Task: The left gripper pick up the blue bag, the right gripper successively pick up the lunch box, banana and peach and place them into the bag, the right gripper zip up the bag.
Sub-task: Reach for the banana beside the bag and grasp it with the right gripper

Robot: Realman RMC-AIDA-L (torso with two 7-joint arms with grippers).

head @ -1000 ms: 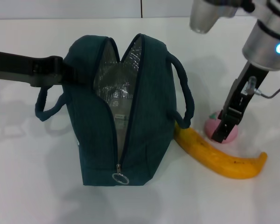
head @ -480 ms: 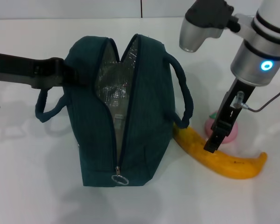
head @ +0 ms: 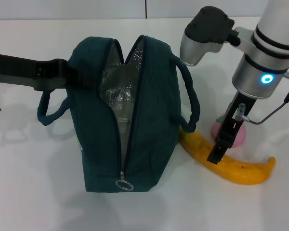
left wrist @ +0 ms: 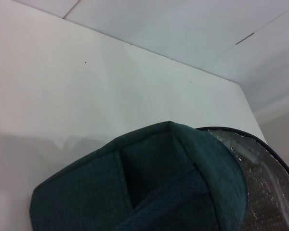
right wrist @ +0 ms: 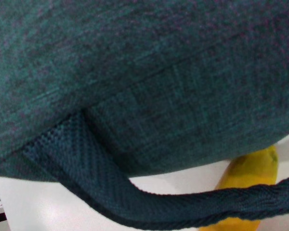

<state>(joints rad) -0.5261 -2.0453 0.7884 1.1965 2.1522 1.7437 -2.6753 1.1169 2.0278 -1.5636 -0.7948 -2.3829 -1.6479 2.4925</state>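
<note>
With the left gripper point(head: 70, 77) apparently clamping the open blue bag point(head: 130, 120), the right gripper point(head: 216, 155), seemingly empty, its opening unclear, hovers over the banana point(head: 231, 166), which it must next straddle and grasp.

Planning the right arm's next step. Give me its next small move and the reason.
Probably lower the right gripper a little onto the banana and close on it. Its fingertips sit over the banana's middle, the banana lies on the table beside the blue bag, and the bag is unzipped. The left gripper is at the bag's left side; the peach waits behind.
</note>
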